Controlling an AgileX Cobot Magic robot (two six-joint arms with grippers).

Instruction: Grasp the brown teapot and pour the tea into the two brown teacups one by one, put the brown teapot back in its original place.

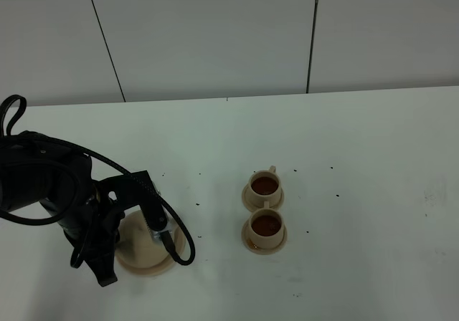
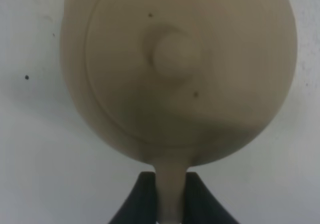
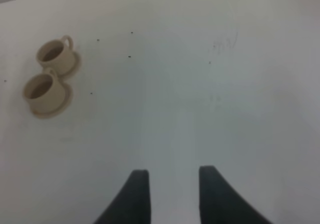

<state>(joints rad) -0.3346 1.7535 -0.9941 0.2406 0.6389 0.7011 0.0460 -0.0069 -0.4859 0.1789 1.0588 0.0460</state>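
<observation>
The brown teapot (image 2: 175, 59) fills the left wrist view from above, with its lid knob in the middle. My left gripper (image 2: 171, 196) is shut on its loop handle. In the high view the left arm covers part of the teapot (image 1: 133, 231), which is at the front left; I cannot tell whether it rests on the table. The two brown teacups (image 1: 265, 186) (image 1: 266, 226) stand on small saucers at the centre, both holding dark tea. They also show in the right wrist view (image 3: 54, 54) (image 3: 42, 89). My right gripper (image 3: 172, 194) is open and empty over bare table.
The white table (image 1: 358, 163) carries small dark specks around the cups. A pale wall with dark seams stands behind the table's far edge. A black cable (image 1: 172, 228) loops from the left arm beside the teapot. The right arm is out of the high view.
</observation>
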